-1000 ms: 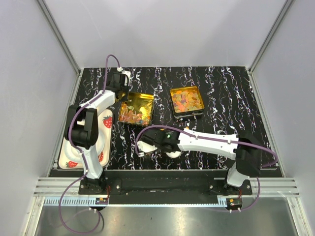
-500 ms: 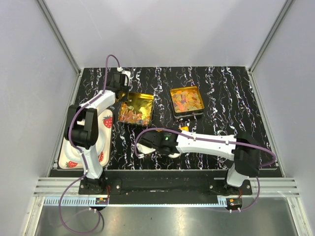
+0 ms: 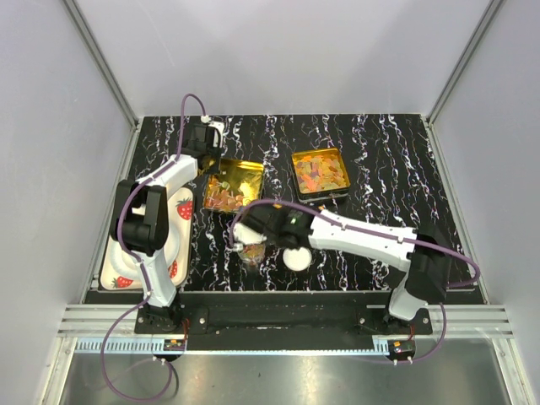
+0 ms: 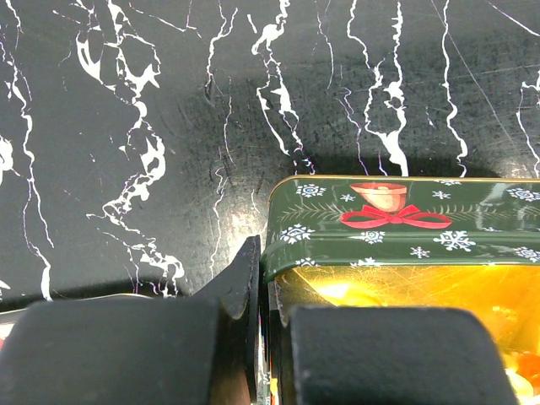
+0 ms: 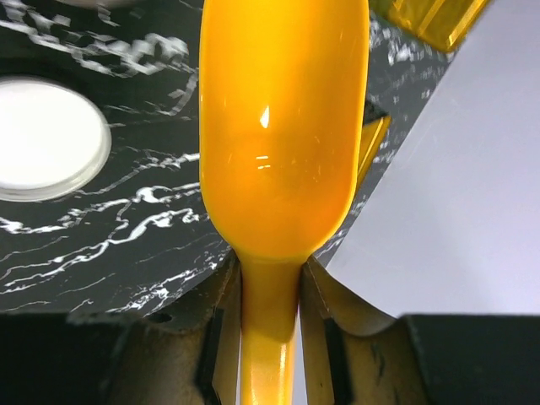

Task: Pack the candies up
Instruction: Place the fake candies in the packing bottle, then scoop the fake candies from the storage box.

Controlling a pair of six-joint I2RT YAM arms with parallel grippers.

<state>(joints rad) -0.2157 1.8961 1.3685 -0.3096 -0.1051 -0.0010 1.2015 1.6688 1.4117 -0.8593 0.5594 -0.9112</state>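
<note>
The candies fill the left gold tin; more candies lie in the right gold tin. My left gripper is shut on the left tin's green wall at its corner, one finger inside and one outside. My right gripper is shut on the handle of a yellow-orange scoop. In the top view, the right gripper hangs just in front of the left tin. The scoop shows its hollow inside, which is empty.
A white round lid lies on the black marbled table under my right arm; the lid also shows left of the scoop. A white plate with strawberries sits at the table's left edge beside the left arm.
My right arm has swung away from the near edge toward the left tin, carrying the scoop and uncovering the white lid. The left arm and both tins have not moved.
</note>
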